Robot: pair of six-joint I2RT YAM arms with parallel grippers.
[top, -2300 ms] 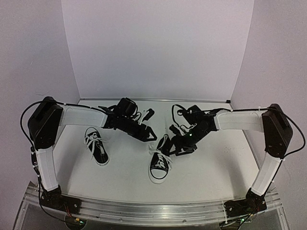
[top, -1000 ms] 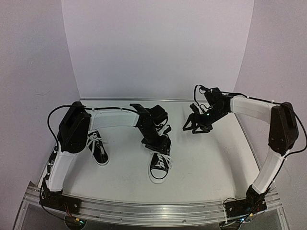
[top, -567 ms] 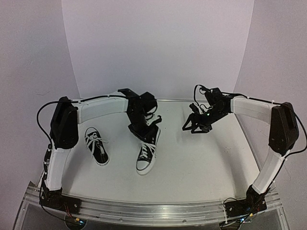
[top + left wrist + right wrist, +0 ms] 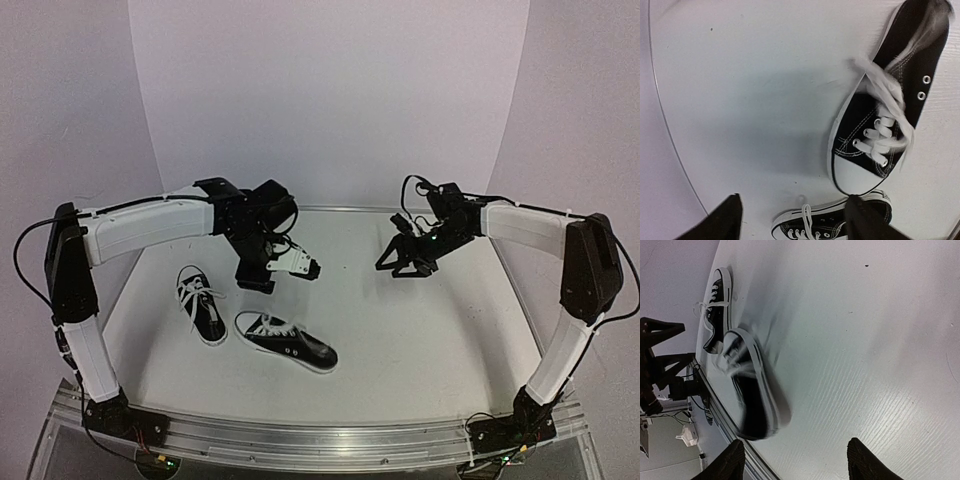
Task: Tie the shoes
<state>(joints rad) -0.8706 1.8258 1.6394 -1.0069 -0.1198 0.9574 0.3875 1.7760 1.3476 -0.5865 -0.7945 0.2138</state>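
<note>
Two black shoes with white laces and toe caps lie on the white table (image 4: 440,340). One shoe (image 4: 203,310) stands at the left with loose laces. The other shoe (image 4: 288,342) lies just right of it, toe to the left, and shows blurred in both wrist views (image 4: 887,107) (image 4: 754,402). My left gripper (image 4: 283,276) hangs open above and behind this shoe, holding nothing; in its wrist view (image 4: 792,220) the left shoe (image 4: 827,227) lies below its fingertips. My right gripper (image 4: 405,268) hovers open at the right over bare table (image 4: 797,462), far from both shoes.
An aluminium rail (image 4: 320,440) runs along the near table edge. White backdrop walls close off the back and sides. The table's left rim (image 4: 670,135) curves past my left gripper.
My left gripper held the right-hand shoe lifted by its heel, then swung left and opened. The shoe dropped and now lies near the left shoe. The right arm stayed put.
</note>
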